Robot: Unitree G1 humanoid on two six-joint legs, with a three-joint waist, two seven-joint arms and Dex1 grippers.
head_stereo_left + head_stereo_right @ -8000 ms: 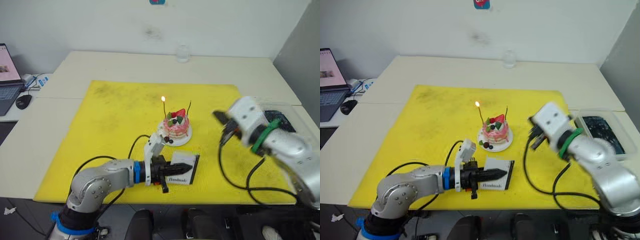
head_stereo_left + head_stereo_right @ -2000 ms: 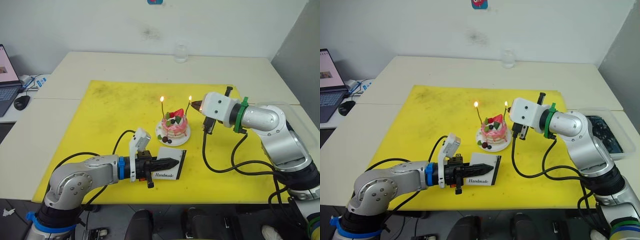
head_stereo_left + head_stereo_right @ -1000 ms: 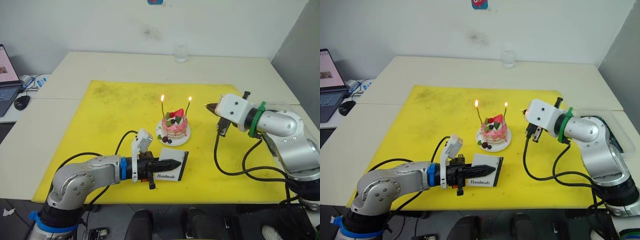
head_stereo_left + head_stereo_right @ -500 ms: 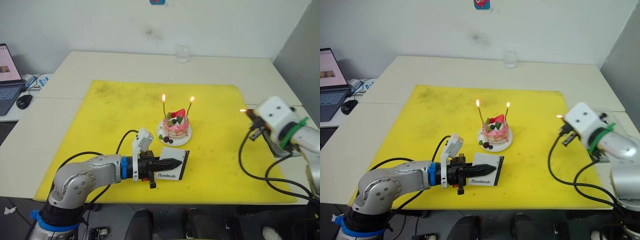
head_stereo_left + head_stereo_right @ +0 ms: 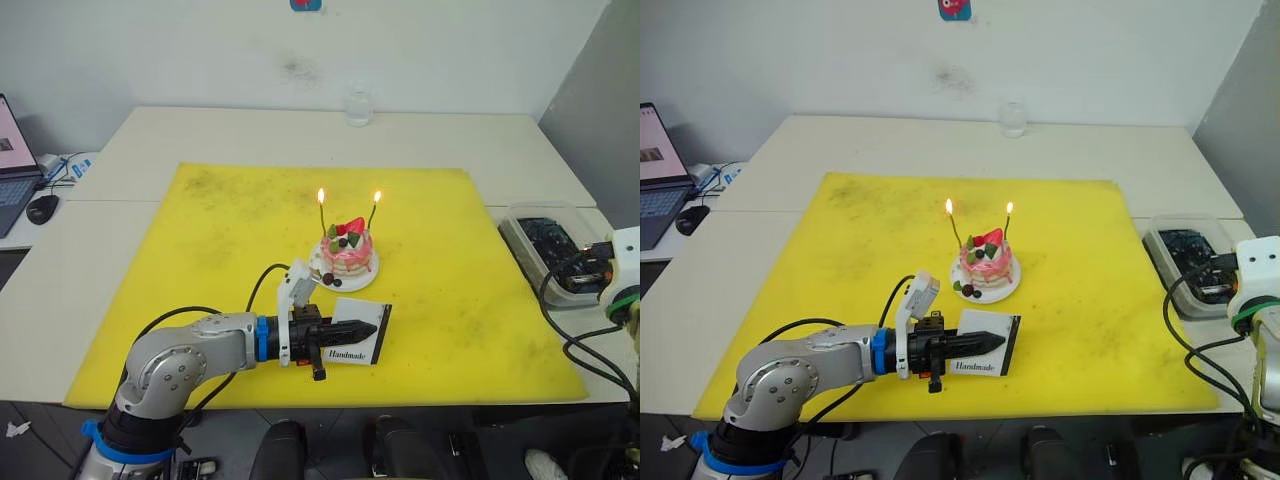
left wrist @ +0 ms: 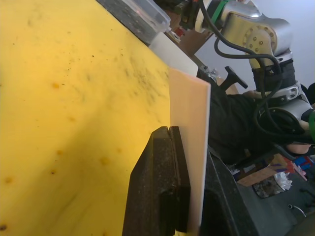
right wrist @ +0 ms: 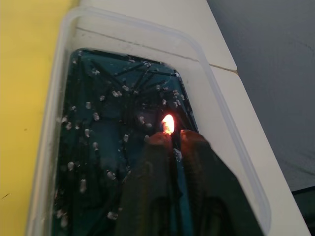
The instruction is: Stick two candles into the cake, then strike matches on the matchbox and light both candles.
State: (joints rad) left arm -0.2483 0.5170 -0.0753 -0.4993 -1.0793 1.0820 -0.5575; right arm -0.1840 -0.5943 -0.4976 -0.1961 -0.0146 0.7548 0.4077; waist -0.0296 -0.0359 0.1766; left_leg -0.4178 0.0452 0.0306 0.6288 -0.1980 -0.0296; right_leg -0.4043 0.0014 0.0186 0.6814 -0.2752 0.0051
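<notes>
Left fingers (image 5: 345, 327) clenched on the matchbox (image 5: 360, 336), gripping it by its edge and holding it tilted just over the yellow mat (image 5: 230, 240); left wrist view has the box's white face (image 6: 189, 147) edge-on right against the black fingers (image 6: 160, 182). Just beyond the fingertips, a little past the box: the cake (image 5: 349, 250) on its white plate (image 5: 372, 274), close but not touching. Both candles (image 5: 321, 212) stand upright in the cake, each with a flame at the tip; second one (image 5: 373, 211) is on the side toward the right arm. Right fingers (image 7: 172, 162) pinched on a match (image 7: 168, 129) that's burning at the tip, flame sitting right at the fingertips. Directly under and ahead of them: a clear plastic tray (image 7: 231, 162) with dark contents and pale specks, sitting on the worktop (image 5: 1120, 150) beside the mat's edge, well apart from the cake. Far side of the worktop from both arms: a small clear glass (image 5: 1012, 117). Off past the left arm: a laptop (image 5: 658, 170) and mouse (image 5: 691, 218).
</notes>
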